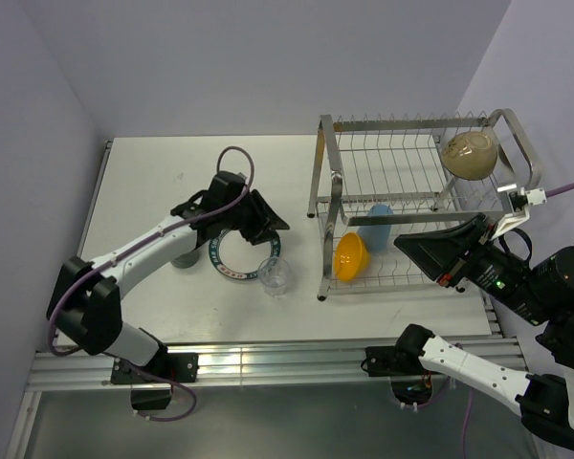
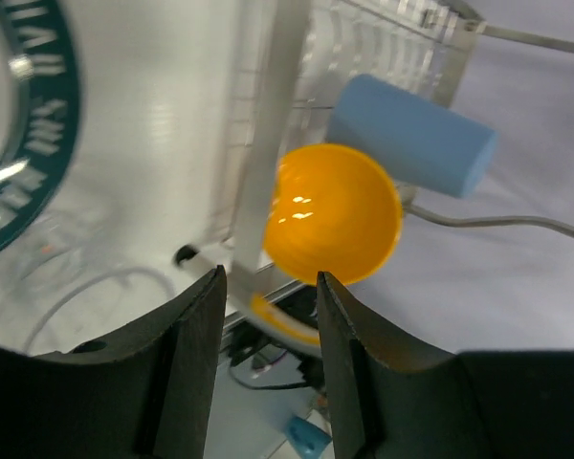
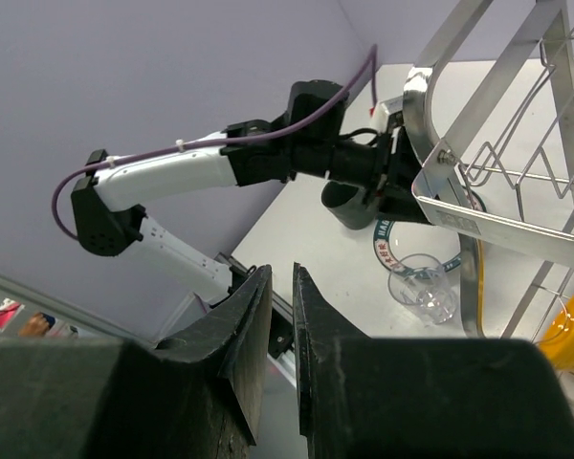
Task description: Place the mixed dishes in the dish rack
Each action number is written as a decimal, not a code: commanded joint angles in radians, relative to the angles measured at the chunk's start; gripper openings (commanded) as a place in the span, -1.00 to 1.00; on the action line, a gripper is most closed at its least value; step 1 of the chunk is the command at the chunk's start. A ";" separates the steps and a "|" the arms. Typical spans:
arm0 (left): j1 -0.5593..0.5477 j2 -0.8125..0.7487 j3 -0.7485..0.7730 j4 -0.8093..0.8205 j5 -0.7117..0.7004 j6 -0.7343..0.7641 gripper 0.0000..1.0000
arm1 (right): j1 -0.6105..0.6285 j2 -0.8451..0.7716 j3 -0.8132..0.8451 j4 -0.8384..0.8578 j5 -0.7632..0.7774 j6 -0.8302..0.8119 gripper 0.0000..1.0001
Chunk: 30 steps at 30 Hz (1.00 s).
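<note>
The silver wire dish rack (image 1: 411,196) stands at the right. The beige bowl (image 1: 470,153) sits on its upper tier. The light blue tumbler (image 1: 375,228) and small orange bowl (image 1: 350,256) lie on its lower tier, and both show in the left wrist view: bowl (image 2: 340,215), tumbler (image 2: 411,134). The clear glass (image 1: 275,275) stands on the table beside the teal-rimmed plate (image 1: 228,266). The dark mug (image 1: 184,257) is partly hidden under the left arm. My left gripper (image 1: 268,226) hovers open and empty over the plate. My right gripper (image 1: 407,246) is shut and empty at the rack's front.
The rack's upright post (image 2: 268,143) is close in front of my left fingers. Walls close in the table at the back, left and right. The right wrist view shows the left arm (image 3: 220,163), mug (image 3: 349,206) and glass (image 3: 421,287) beyond the rack's frame (image 3: 478,222).
</note>
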State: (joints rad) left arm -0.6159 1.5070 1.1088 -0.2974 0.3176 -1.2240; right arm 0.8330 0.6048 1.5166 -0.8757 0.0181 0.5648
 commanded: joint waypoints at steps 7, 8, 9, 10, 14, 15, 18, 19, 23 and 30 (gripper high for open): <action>0.025 -0.131 -0.099 -0.364 -0.141 0.127 -0.06 | -0.002 0.007 -0.025 0.053 -0.012 -0.017 -0.56; 0.025 -0.139 -0.107 -0.370 -0.146 0.127 -0.06 | -0.002 0.006 -0.032 0.055 -0.012 -0.014 -0.56; 0.025 -0.145 -0.122 -0.371 -0.149 0.126 -0.05 | -0.003 0.006 -0.033 0.057 -0.012 -0.013 -0.56; 0.025 -0.154 -0.130 -0.370 -0.147 0.124 -0.05 | -0.003 0.006 -0.036 0.057 -0.014 -0.011 -0.56; 0.025 -0.153 -0.155 -0.376 -0.141 0.129 -0.05 | -0.003 0.001 -0.044 0.064 -0.012 -0.002 -0.56; 0.025 -0.153 -0.162 -0.376 -0.141 0.135 -0.06 | -0.003 0.000 -0.045 0.066 -0.014 0.000 -0.56; 0.025 -0.146 -0.168 -0.378 -0.143 0.144 -0.06 | -0.003 -0.005 -0.049 0.067 -0.012 0.003 -0.56; 0.025 -0.142 -0.168 -0.379 -0.144 0.146 -0.06 | -0.003 -0.007 -0.050 0.069 -0.012 0.004 -0.56; 0.024 -0.117 -0.161 -0.378 -0.143 0.159 -0.10 | -0.002 -0.005 -0.049 0.073 -0.012 0.007 -0.56; 0.024 -0.096 -0.132 -0.367 -0.144 0.170 -0.12 | -0.002 0.000 -0.038 0.066 -0.014 0.009 -0.56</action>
State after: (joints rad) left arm -0.5922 1.4101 0.9405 -0.6724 0.1856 -1.0794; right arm 0.8330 0.6044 1.4677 -0.8532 0.0101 0.5716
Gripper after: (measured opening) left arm 0.442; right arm 0.218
